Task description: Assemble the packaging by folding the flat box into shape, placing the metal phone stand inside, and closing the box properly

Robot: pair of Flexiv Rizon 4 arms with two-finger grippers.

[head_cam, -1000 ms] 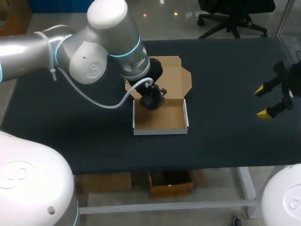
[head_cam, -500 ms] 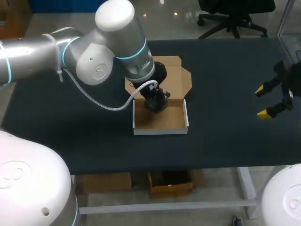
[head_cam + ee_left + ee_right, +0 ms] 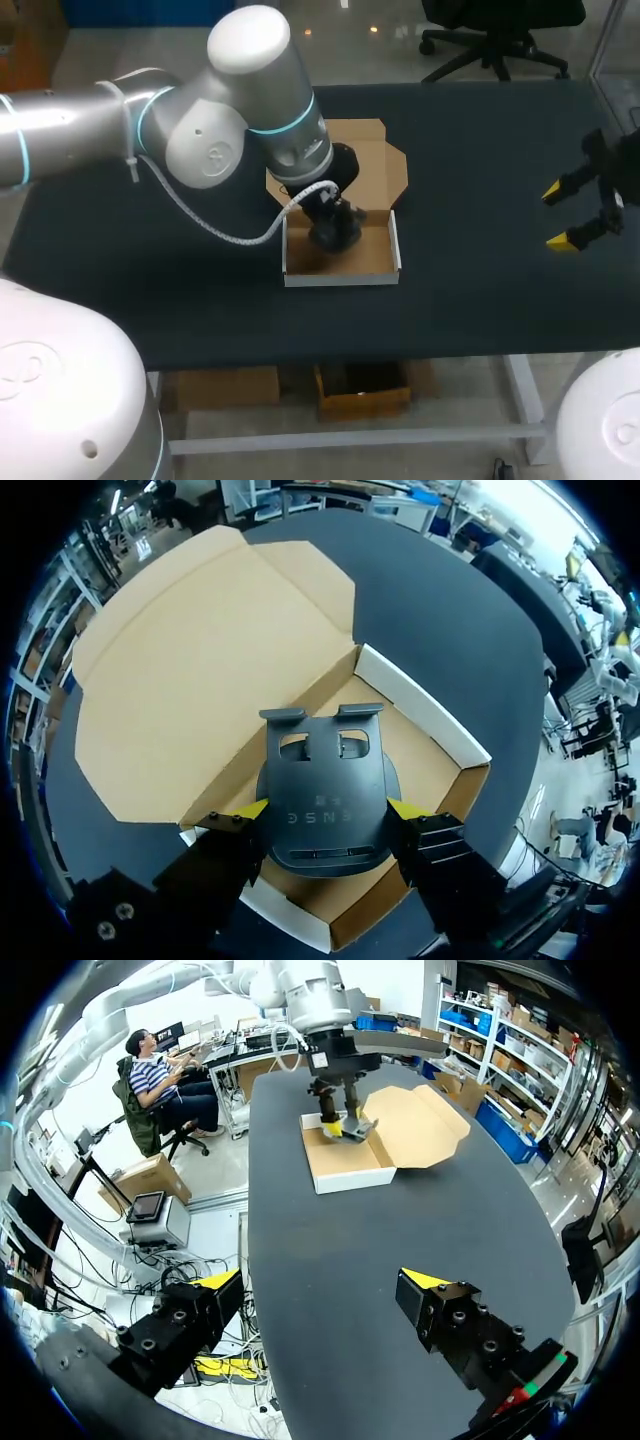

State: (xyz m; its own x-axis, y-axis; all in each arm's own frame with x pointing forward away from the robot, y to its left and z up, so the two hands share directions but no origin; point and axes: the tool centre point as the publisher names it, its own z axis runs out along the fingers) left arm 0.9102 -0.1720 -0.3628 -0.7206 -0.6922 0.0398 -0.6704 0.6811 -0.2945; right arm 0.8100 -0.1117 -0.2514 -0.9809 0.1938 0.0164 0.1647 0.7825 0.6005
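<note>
The brown cardboard box [image 3: 370, 255] sits mid-table as an upright tray with white edges. Its lid flap [image 3: 378, 160] lies flat behind it. My left gripper [image 3: 330, 215] hangs over the tray, shut on the dark metal phone stand [image 3: 338, 236]. In the left wrist view the yellow tips of this gripper [image 3: 328, 810] press both sides of the stand [image 3: 325, 780], which hovers low over the tray floor [image 3: 420, 745] beside the lid [image 3: 200, 680]. My right gripper [image 3: 570, 215] is far off at the table's right edge, open and holding nothing [image 3: 320, 1280]. From there the box [image 3: 345, 1165] shows far ahead.
The black tabletop [image 3: 480, 290] stretches wide between the box and my right gripper. Its front edge runs a short way beyond the tray's near wall. My left arm's grey elbow [image 3: 230, 100] looms over the table's left half.
My left arm has carried the phone stand forward from the lid hinge and lower over the tray. The right arm has not moved.
</note>
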